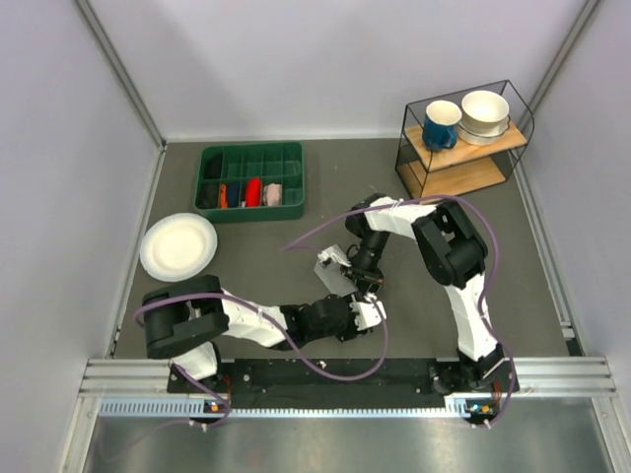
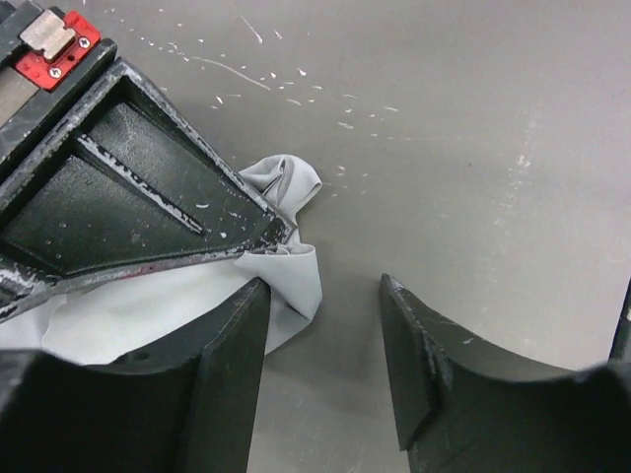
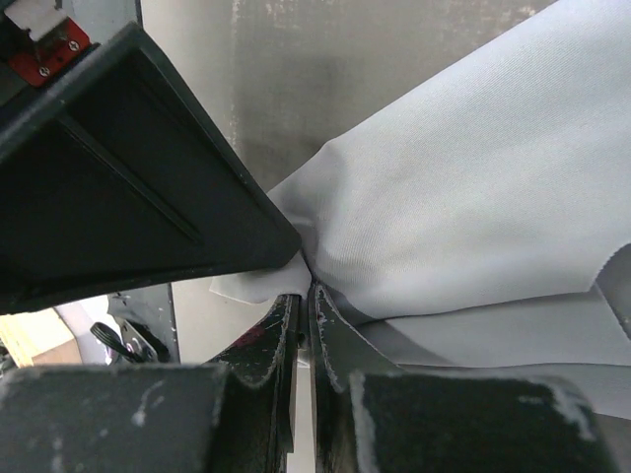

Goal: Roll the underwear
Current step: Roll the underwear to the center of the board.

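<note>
The right gripper (image 3: 304,288) is clamped on the underwear (image 3: 473,197), its two fingers pressed together with a pinch of the cloth between their tips. The left gripper (image 2: 323,286) sits just beside it with its jaws apart and nothing between them but bare table; one of its fingers (image 2: 237,345) is at the edge of the cloth and the other is over the grey surface. The underwear is a pale grey, smooth, fine-knit garment. It is drawn into soft folds that meet at the pinch and bunched into a small crumpled knot past the right gripper's tip. No lettering shows in these views. It lies near the middle of the table (image 1: 246,256), a little toward the near edge, mostly covered by the two wrists in the overhead view. A green tray (image 1: 251,150) with many compartments stands toward the far left corner. The nearer row of compartments holds small cloth rolls (image 1: 253,191) in dark, red and pink. A white plate (image 1: 177,246) lies by the left edge, nearer than the tray. In the far right corner a black wire shelf (image 1: 406,148) carries a blue mug (image 1: 441,124) and stacked white bowls (image 1: 484,113) on its upper wooden board.
</note>
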Tool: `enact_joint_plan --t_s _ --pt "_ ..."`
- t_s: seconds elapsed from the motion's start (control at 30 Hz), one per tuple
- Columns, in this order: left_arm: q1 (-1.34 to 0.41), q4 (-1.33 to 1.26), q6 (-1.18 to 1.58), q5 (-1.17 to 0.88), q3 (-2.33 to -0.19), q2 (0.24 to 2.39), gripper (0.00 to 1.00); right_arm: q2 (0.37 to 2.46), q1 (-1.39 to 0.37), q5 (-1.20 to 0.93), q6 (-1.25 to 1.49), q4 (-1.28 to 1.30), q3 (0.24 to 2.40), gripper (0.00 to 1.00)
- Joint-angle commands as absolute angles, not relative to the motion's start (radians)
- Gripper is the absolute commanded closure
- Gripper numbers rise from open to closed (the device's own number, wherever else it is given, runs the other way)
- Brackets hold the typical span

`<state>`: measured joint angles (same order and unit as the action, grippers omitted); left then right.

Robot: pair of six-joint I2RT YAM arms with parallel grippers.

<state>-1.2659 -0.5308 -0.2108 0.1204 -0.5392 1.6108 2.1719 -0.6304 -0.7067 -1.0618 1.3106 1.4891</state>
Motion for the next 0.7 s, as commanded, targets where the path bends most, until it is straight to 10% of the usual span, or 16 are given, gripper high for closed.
enact_joint_plan --t_s 0.0,0.2,0.67 --pt "-1.261 -0.566 -0.147 0.143 -0.581 1.641 0.5 2.194 -0.612 -0.723 -1.069 1.322 1.517 0.99" --pt "-1.224 -0.522 -0.045 0.123 -0.586 1.641 1.0 2.194 -0.612 -0.726 -1.074 1.319 1.513 0.99" --pt "-0.931 -0.503 0.419 -0.288 -0.489 1.581 1.0 2.059 -0.523 -0.793 -1.068 1.282 1.516 0.74"
